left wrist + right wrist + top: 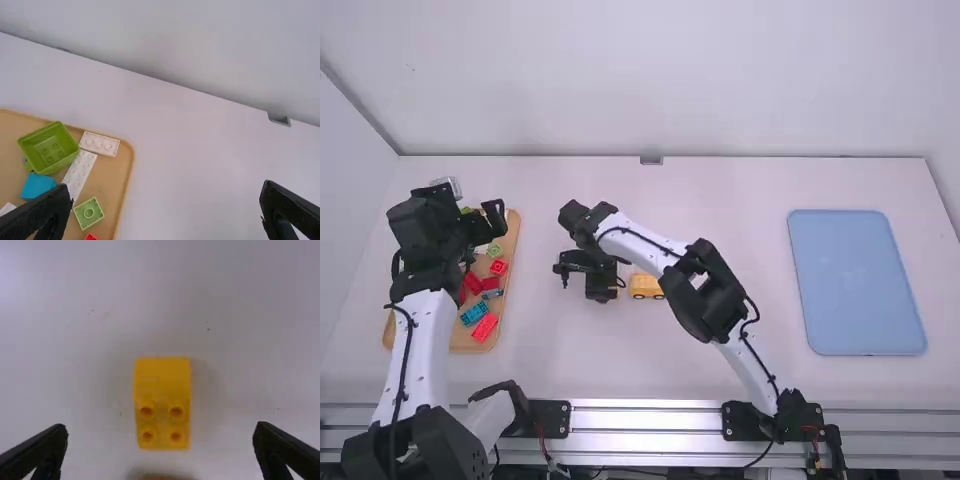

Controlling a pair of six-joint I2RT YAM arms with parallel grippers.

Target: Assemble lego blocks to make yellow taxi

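Right gripper (588, 270) is low over the middle of the table, just left of a yellow toy car (646, 286) with dark wheels. In the right wrist view, a yellow block (162, 402) with studs on one half and a smooth other half lies on the table, beyond and between the spread fingertips of the right gripper (160, 435), touching neither. Left gripper (480, 222) is above the far part of the block tray. From its own wrist camera, the left gripper (165, 197) stands open with nothing held, its left finger over the tray's blocks.
A tan tray (515, 235) on the left holds red blocks (485, 327), a blue block (474, 314), a green open box (50, 148), white plates (100, 144) and a light green piece (89, 213). A blue mat (855, 282) lies at the right.
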